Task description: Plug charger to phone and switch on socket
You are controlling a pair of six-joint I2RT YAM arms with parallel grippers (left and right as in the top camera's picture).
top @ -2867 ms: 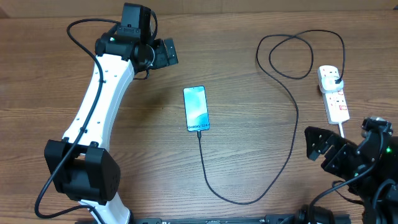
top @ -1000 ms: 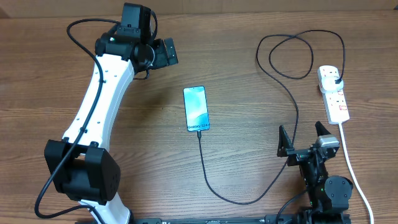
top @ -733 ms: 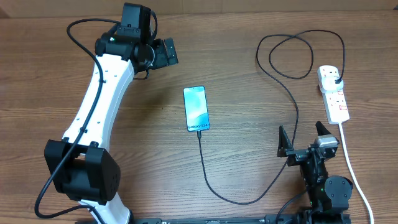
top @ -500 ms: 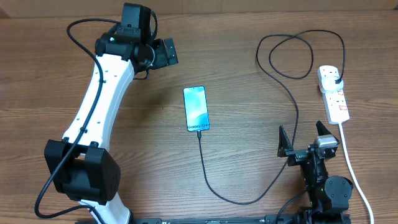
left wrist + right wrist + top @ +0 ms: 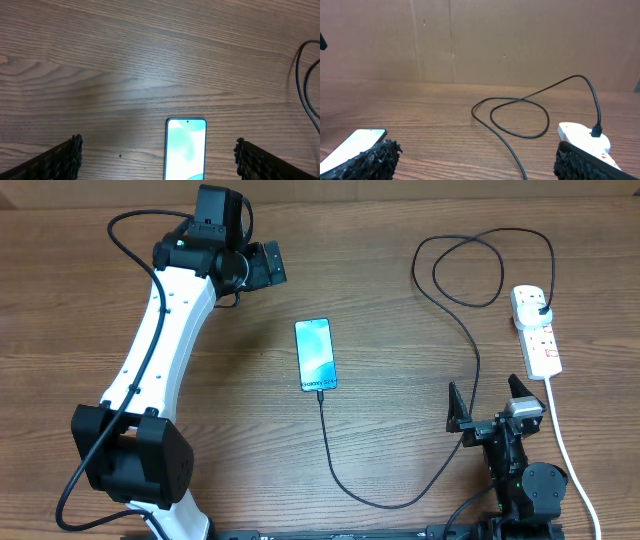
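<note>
Overhead, left gripper [image 5: 268, 265]: mine, fingers spread, holding nothing, over the far left of the tabletop [image 5: 400, 290].
Overhead, right gripper [image 5: 486, 402]: fingers wide apart, empty, by the near edge, close to the charger [image 5: 478, 365].
Overhead, phone [image 5: 315, 355]: flat mid-tabletop, screen lit; the charger's tip meets its near short edge.
Overhead, power strip [image 5: 535, 330]: far right, the charger's black plug seated in it.
Left wrist: my fingers at both lower corners, phone ahead between them.
Right wrist: my fingers apart; phone lower left, power strip right, charger loop between.
</note>
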